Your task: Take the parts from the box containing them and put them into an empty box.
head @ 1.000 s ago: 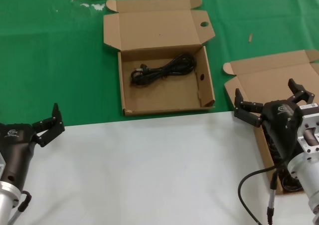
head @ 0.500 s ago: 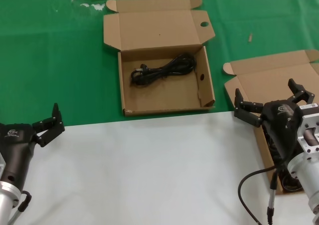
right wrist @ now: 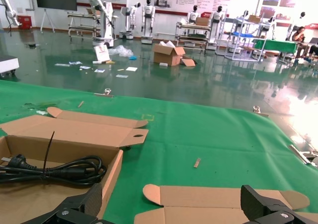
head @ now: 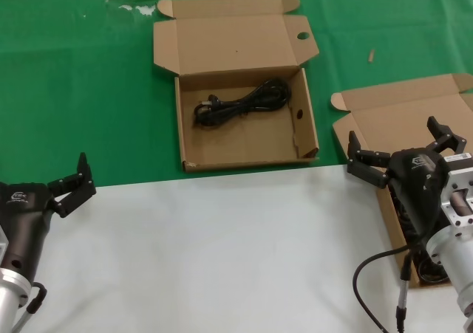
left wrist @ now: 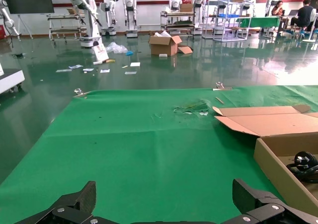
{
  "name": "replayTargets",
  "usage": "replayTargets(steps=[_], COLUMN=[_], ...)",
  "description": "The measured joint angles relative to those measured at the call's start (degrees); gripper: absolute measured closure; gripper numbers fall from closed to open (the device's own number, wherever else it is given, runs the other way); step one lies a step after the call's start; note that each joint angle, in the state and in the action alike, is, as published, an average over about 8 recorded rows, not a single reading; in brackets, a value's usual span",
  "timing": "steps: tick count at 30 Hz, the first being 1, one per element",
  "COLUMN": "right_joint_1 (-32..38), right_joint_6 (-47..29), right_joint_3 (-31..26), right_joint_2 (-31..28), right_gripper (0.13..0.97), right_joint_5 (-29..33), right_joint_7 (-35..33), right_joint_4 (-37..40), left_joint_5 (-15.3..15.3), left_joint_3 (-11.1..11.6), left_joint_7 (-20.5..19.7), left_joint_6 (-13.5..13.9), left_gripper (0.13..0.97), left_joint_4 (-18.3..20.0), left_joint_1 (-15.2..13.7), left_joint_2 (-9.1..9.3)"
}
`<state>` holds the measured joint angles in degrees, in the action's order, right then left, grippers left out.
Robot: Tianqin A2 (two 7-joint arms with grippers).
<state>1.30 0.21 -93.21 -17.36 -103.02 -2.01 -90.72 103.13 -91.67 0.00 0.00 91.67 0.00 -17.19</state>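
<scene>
- The left tool (head: 72,185) hangs at the near left over the edge where the white sheet (head: 222,252) meets the green tabletop (head: 74,89), its fingers spread and holding nothing; it sits well apart from both boxes, so I judge it to be waiting.
- In the middle, on the far side, lies the box with the round hole in its lid (head: 244,119), flaps folded back so its inside is reachable from above. One black power cord (head: 240,103) already lies in it as a looped bundle toward the far wall.
- At the near right stands the plain-lidded box (head: 403,122), lid hinged back. The right arm covers most of its inside; dark cord shows in its near corner.
- The right tool (head: 403,152) hovers over that box with its fingers spread wide and empty, probably placed to descend onto the next cord.
</scene>
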Motion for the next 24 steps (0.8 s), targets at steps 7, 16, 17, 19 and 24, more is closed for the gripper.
replayTargets(steps=[7, 16, 17, 19, 24], right_joint_1=[0.0, 0.0, 0.0, 0.0, 0.0], right_joint_6=[0.0, 0.0, 0.0, 0.0, 0.0], right_joint_3=[0.0, 0.0, 0.0, 0.0, 0.0], right_joint_2=[0.0, 0.0, 0.0, 0.0, 0.0], right_gripper=[0.129, 0.129, 0.129, 0.129, 0.129], right_joint_5=[0.0, 0.0, 0.0, 0.0, 0.0], right_joint_7=[0.0, 0.0, 0.0, 0.0, 0.0], right_joint_4=[0.0, 0.0, 0.0, 0.0, 0.0], left_joint_5=[0.0, 0.0, 0.0, 0.0, 0.0], left_joint_3=[0.0, 0.0, 0.0, 0.0, 0.0], left_joint_7=[0.0, 0.01, 0.01, 0.01, 0.01], left_joint_6=[0.0, 0.0, 0.0, 0.0, 0.0], left_gripper=[0.132, 0.132, 0.132, 0.132, 0.132], left_joint_4=[0.0, 0.0, 0.0, 0.0, 0.0], left_joint_1=[0.0, 0.0, 0.0, 0.0, 0.0], left_joint_2=[0.0, 0.0, 0.0, 0.0, 0.0])
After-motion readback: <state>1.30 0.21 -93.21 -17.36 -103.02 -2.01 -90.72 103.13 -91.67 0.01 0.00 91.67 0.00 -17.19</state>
